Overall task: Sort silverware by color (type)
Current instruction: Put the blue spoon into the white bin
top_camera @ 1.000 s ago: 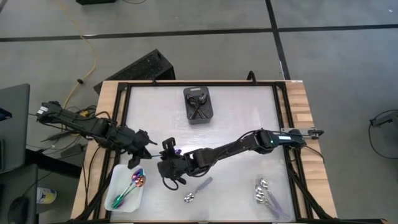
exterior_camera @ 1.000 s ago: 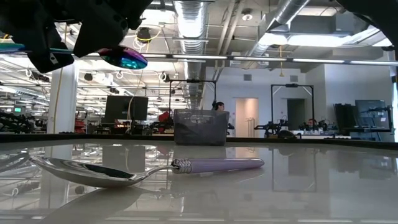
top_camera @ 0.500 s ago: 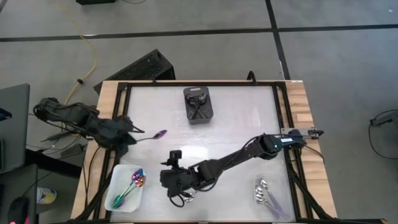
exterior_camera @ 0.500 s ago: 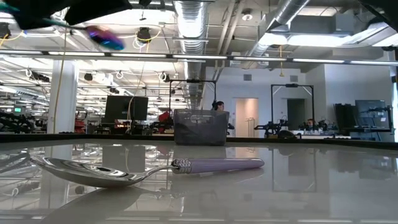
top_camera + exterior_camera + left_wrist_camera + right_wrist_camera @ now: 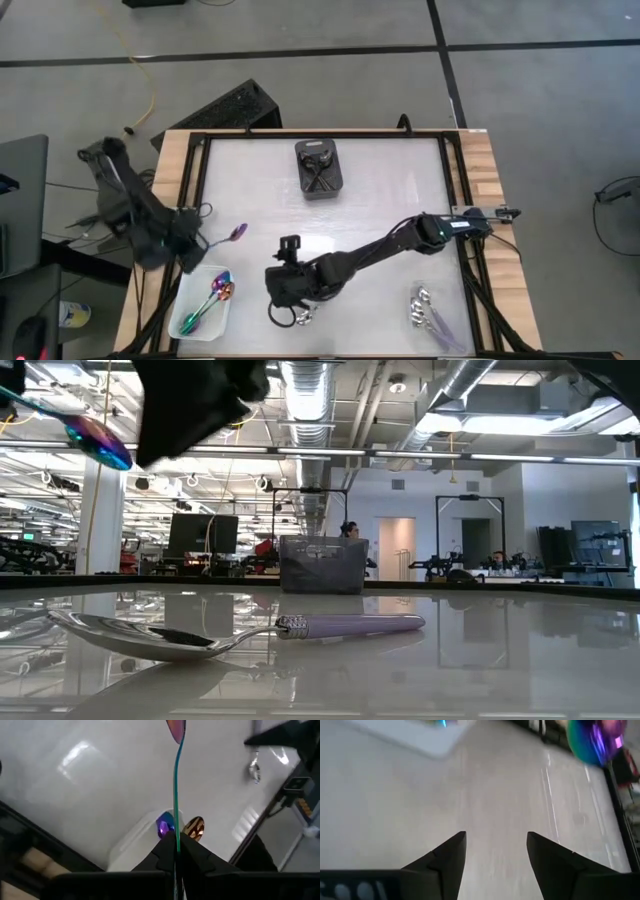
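My left gripper [image 5: 203, 241] is by the table's left edge, just beyond the white tray [image 5: 186, 318], shut on an iridescent rainbow spoon [image 5: 236, 232] held in the air. More rainbow spoons [image 5: 213, 296] lie in the tray. My right gripper [image 5: 284, 300] is open, low over the near middle of the table. It is next to a silver spoon with a lilac handle [image 5: 200, 636] lying flat on the table. Between the right fingers [image 5: 449, 854] only bare table shows. Black spoons rest in the black bin [image 5: 320, 170], and silver spoons [image 5: 428, 312] lie near the right corner. My left gripper pinches the rainbow spoon's thin handle [image 5: 176, 837] between its two fingertips, which lie along the handle. The spoon sticks straight out ahead of the fingers, bowl [image 5: 176, 727] outward, pointing toward the table's right. It is lifted clear, above the tray's far end.
A dark frame [image 5: 200, 180] borders the table on its wooden base. The black bin stands at the far middle [image 5: 320, 565]. Open tabletop [image 5: 400, 180] lies between the bin, the tray and the silver spoons. The right arm [image 5: 400, 240] stretches across the table's middle.
The two grippers, close together a second ago, have parted. My left gripper, carrying the rainbow spoon, drew back toward the left edge, then toward the near edge by the tray. My right gripper moved toward the near edge, down over the lilac-handled spoon.
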Robot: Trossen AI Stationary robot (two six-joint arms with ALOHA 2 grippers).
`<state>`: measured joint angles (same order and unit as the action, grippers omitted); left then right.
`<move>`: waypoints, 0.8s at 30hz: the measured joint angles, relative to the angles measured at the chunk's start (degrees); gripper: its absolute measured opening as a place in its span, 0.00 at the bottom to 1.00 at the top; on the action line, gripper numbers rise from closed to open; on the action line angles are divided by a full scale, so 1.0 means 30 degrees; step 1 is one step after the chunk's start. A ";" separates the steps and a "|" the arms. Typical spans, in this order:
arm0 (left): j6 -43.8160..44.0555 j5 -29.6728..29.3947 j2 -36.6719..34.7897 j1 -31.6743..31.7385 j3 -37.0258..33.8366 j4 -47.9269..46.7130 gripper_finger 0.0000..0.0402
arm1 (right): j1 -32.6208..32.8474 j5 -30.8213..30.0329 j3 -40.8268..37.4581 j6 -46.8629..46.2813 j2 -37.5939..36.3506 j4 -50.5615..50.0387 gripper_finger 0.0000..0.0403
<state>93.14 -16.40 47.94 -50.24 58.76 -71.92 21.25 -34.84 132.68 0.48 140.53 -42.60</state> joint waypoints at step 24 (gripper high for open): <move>1.1059 -0.0113 1.0873 -0.6260 0.5848 -0.3470 0.00 | -0.0186 0.0255 0.0000 -0.1035 -0.0007 -0.8327 0.30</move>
<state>126.31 -16.74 80.56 -69.02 76.31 -82.33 20.69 -34.07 132.68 -2.63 140.51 -67.58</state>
